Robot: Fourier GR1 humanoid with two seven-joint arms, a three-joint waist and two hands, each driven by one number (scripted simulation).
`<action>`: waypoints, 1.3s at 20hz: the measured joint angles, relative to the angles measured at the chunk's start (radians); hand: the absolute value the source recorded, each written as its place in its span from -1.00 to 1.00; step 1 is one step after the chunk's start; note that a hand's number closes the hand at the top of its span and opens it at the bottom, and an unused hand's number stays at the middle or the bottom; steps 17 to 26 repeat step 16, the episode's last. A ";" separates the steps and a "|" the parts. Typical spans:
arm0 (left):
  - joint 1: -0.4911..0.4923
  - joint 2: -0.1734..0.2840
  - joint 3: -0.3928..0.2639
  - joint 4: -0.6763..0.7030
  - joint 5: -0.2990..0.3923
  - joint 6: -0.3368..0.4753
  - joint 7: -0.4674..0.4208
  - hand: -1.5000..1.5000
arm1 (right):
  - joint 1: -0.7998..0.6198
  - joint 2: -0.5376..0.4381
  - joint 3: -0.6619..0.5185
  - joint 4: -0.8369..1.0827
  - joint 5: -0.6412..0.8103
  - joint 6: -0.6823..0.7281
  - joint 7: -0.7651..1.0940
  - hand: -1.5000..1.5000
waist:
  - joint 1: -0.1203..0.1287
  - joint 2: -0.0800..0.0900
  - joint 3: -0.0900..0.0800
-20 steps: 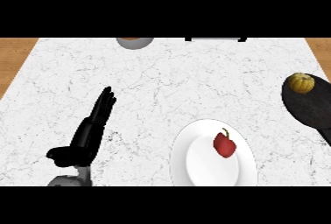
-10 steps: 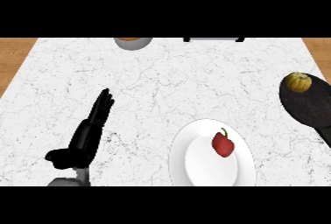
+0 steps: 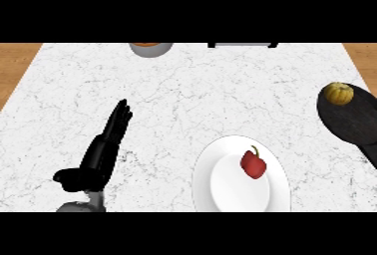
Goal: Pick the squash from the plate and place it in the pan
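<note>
Nearest to us, by the counter's near edge and right of its middle, we see a white plate [image 3: 221, 187]. On the plate lies a red pepper [image 3: 254, 164] with a small green stem pointing away from us; it sits a little right of the plate's centre.

Toward the near left corner we find the left hand [image 3: 99, 154]. Its grey forearm [image 3: 77, 206] barely shows at the near edge. The fingers are stretched straight and together, pointing away from us toward the far edge and leaning slightly right, with the thumb sticking out to the left near the wrist. The hand is fully extended and has nothing in its hold; no object touches it. We see no right hand anywhere.

Farther on, at the counter's right edge, lies a dark pan [image 3: 353, 122], partly cut off by the side of the view. The squash [image 3: 338, 93], yellowish and ribbed, rests inside the pan at its far end, well apart from the plate.

The marble counter [image 3: 191, 89] is white with fine grey veins. At its far edge, left of the middle, stands a grey bowl [image 3: 151, 49] with something orange inside, only partly visible. Also at the far edge, right of the middle, we make out a dark object [image 3: 243, 45] that we cannot identify.
</note>
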 measured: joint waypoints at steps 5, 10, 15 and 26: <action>0.001 0.001 0.017 0.008 0.000 -0.008 -0.006 0.00 | 0.025 0.005 0.045 -0.052 -0.033 -0.020 0.038 -1.00 | -0.002 0.000 0.000; -0.011 0.000 0.032 0.024 0.002 -0.020 -0.009 0.00 | 0.046 0.013 0.085 -0.066 -0.050 -0.066 0.039 -1.00 | -0.002 0.000 0.000; -0.010 -0.007 0.034 0.025 -0.004 -0.024 -0.015 0.00 | 0.052 0.000 0.114 -0.071 -0.065 -0.103 0.038 -1.00 | -0.002 0.000 0.000; -0.019 -0.005 0.038 0.023 -0.002 -0.027 -0.009 0.00 | 0.059 0.013 0.123 -0.095 -0.068 -0.124 0.041 -1.00 | -0.003 -0.001 -0.001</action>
